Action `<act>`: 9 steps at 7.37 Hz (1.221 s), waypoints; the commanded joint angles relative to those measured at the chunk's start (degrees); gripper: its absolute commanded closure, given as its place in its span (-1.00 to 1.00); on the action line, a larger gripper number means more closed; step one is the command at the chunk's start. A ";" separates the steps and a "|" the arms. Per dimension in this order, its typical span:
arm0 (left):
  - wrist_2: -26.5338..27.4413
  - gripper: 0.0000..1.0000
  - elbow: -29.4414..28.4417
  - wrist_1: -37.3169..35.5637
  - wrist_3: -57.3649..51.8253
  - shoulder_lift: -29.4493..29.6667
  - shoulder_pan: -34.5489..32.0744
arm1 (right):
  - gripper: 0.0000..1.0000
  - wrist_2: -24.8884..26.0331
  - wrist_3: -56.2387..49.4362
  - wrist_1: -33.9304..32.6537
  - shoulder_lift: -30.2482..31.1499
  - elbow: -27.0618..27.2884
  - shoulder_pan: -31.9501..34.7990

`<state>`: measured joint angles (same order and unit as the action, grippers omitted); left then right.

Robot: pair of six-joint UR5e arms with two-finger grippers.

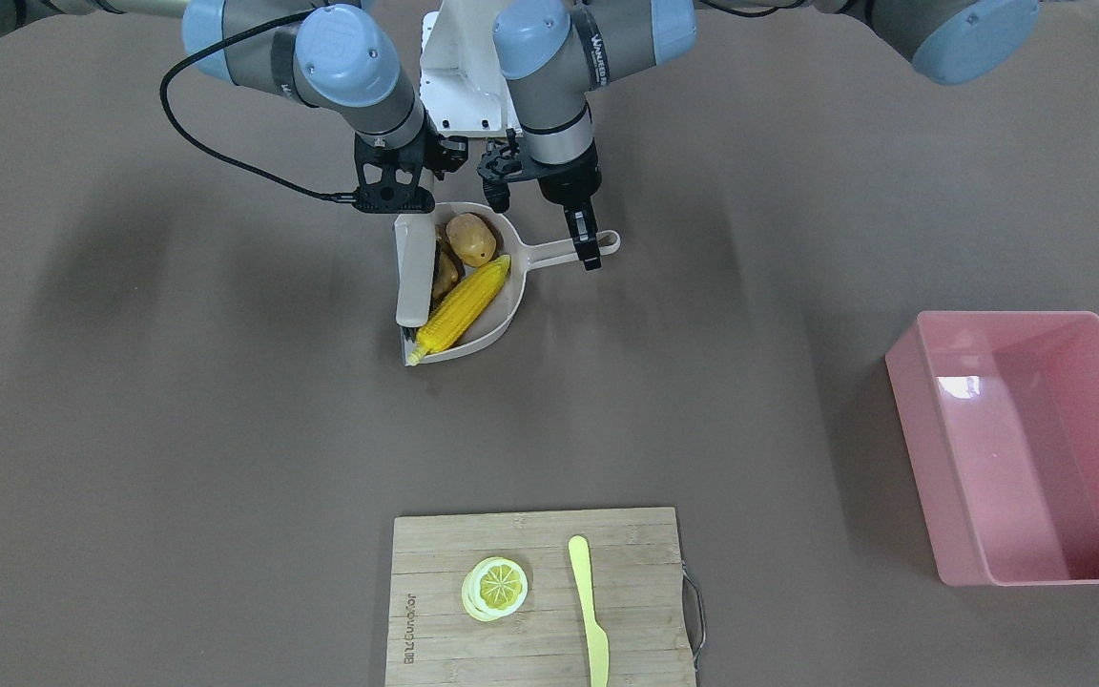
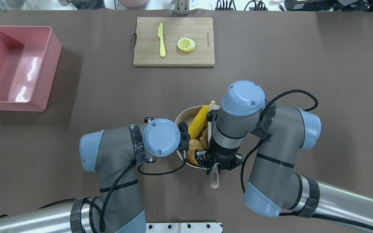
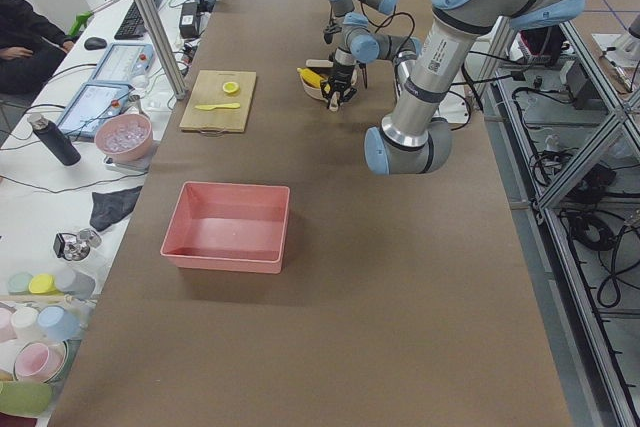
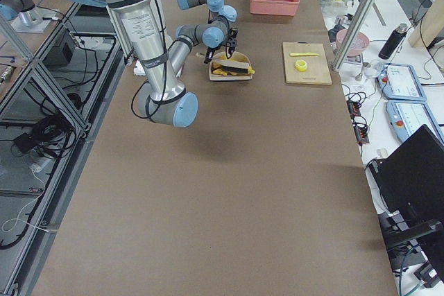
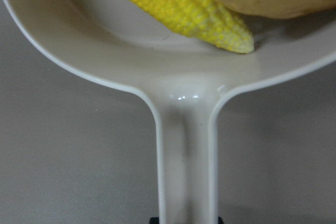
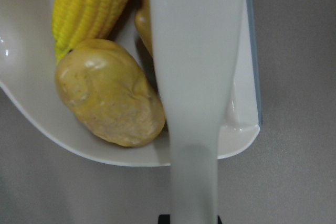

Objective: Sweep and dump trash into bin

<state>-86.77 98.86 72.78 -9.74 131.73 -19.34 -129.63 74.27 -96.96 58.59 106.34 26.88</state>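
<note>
The beige dustpan [image 1: 504, 322] lies near the robot's base and holds the trash: the yellow corn cob [image 1: 464, 305], the brown potato [image 1: 471, 239] and the tan ginger root [image 1: 445, 274], partly hidden behind a white brush [image 1: 413, 277]. My left gripper [image 1: 589, 243] is shut on the dustpan's handle [image 5: 186, 156]. My right gripper [image 1: 397, 198] is shut on the brush's handle [image 6: 197, 77], and the brush stands across the pan's open edge. The pink bin [image 2: 53, 72] stands empty far off on my left side.
A wooden cutting board [image 1: 645, 572] at the table's far edge carries a lemon slice [image 1: 495, 585] and a pale yellow knife [image 1: 590, 611]. Bare brown table lies between the dustpan and the bin [image 1: 912, 420].
</note>
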 commanded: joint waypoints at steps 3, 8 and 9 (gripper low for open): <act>-3.06 1.00 0.02 3.68 1.29 -2.00 0.09 | 1.00 -0.01 -0.09 -0.16 0.30 2.11 0.89; -4.02 1.00 0.02 3.86 1.83 -1.91 0.09 | 1.00 -6.85 -0.88 -0.33 1.53 7.55 9.48; -4.02 1.00 0.11 4.13 1.83 -1.83 -0.17 | 1.00 -8.26 -1.67 -0.42 1.70 7.74 12.64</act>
<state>-90.75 98.89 76.68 -7.92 129.83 -19.30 -136.00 73.22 -97.32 60.15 113.38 36.06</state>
